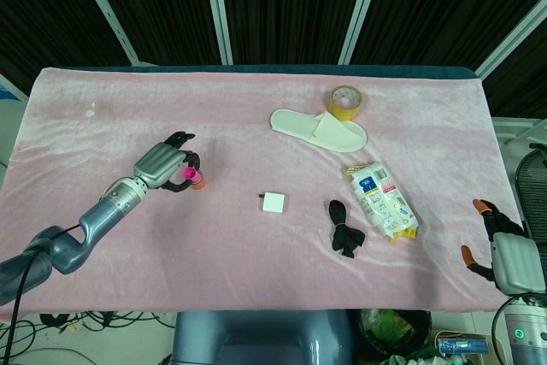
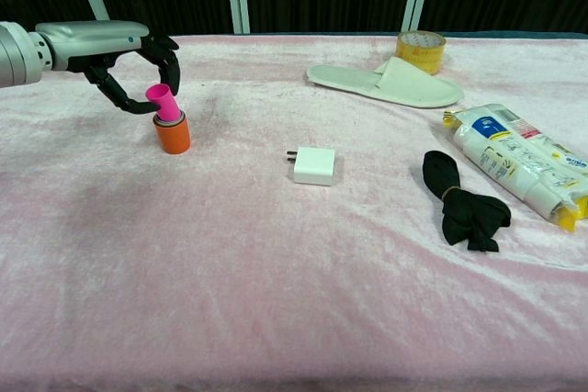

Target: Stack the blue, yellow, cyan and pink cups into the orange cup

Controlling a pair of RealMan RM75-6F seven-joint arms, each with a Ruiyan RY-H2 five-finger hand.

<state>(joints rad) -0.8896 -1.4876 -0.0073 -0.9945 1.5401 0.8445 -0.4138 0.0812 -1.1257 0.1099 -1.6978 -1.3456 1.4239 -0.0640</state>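
The orange cup point(image 2: 172, 134) stands upright on the pink cloth, left of centre, also seen in the head view point(image 1: 198, 182). The pink cup point(image 2: 162, 102) sits tilted in its mouth, lower end inside, and shows in the head view too point(image 1: 187, 173). My left hand point(image 2: 140, 69) curls around the pink cup from the left and pinches it between thumb and fingers. Any cups nested in the orange one are mostly hidden by the pink cup. My right hand point(image 1: 500, 245) hangs off the table's near right corner, fingers apart and holding nothing.
A white charger point(image 2: 314, 165) lies mid-table. Further right are a black cloth bundle point(image 2: 464, 199) and a wipes pack point(image 2: 519, 159). At the back right, a white slipper point(image 2: 386, 83) lies next to a tape roll point(image 2: 421, 46).
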